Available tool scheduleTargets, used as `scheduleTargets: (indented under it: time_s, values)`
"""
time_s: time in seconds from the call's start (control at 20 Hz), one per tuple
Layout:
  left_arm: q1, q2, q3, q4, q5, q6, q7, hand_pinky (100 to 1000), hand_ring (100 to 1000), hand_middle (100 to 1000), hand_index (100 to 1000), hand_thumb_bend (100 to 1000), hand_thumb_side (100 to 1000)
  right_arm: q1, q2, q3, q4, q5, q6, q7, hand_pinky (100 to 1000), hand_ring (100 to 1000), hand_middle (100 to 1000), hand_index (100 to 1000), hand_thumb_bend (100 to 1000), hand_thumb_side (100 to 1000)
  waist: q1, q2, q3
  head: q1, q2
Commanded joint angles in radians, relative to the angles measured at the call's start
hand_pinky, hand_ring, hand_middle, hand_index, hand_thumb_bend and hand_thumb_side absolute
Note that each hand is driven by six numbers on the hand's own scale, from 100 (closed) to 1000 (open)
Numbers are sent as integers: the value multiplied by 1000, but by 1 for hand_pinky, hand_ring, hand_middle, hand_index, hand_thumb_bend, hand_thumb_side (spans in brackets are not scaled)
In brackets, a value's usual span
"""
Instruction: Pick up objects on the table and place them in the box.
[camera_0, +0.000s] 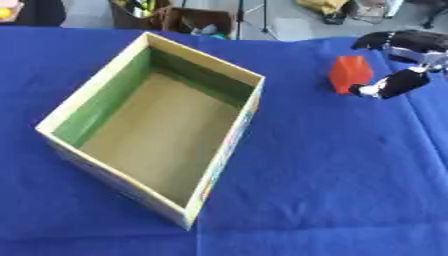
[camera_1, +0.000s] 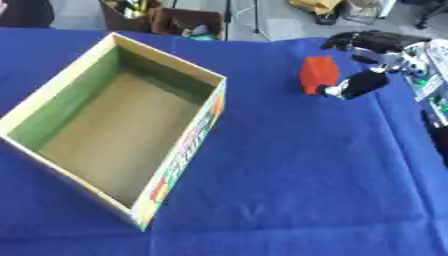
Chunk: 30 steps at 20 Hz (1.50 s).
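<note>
Reaching for the red block (camera_0: 349, 73).
Right hand (camera_0: 391, 84) spread wide beside it, not yet gripping; cardboard box (camera_0: 103, 87) waiting empty, well apart, on the blue cloth (camera_0: 332, 170).

A table draped in a blue cloth (camera_0: 332, 175) fills most of the view. Beyond its far edge lies a grey floor (camera_0: 87, 12), with brown cardboard boxes (camera_0: 197, 20) and thin black stand legs (camera_0: 254, 20).
</note>
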Motion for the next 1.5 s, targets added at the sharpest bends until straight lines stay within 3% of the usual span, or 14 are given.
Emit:
scheduleTargets:
  time_s: [0.05,0.4,0.65,1.0,1.25,1.5]
  values:
    - [-7,10,-6,-21,-6,-1,-6,327,557,627,824,100,924,-26,-51,-9,-11,-9,-9,19,891,922,977,1000,321,603,-2,-19,3,-7,-20]
    - [-9,9,-7,-21,-11,0,-10,326,557,626,824,100,919,-38,-53,-9,9,-2,-28,64,890,923,973,1000,266,559,-8,-5,10,-13,-28]
    - [-12,7,-11,-21,-12,0,-15,325,557,626,824,100,917,-45,-53,-20,29,13,-16,53,880,913,961,1000,208,520,-12,5,20,-22,-39]
    - [-11,3,-12,-21,-14,3,-18,323,557,627,825,100,913,-58,-48,-26,54,36,-9,40,860,889,934,1000,100,448,-12,11,18,-30,-31]
    - [-9,2,-12,-21,-16,5,-20,323,557,627,824,100,911,-62,-45,-26,55,27,-6,26,833,857,921,1000,100,398,-10,11,17,-34,-27]
    - [-9,0,-12,-21,-19,8,-20,321,556,626,821,100,906,-63,-42,-25,53,12,-5,27,761,759,784,895,100,396,-10,11,14,-42,-28]
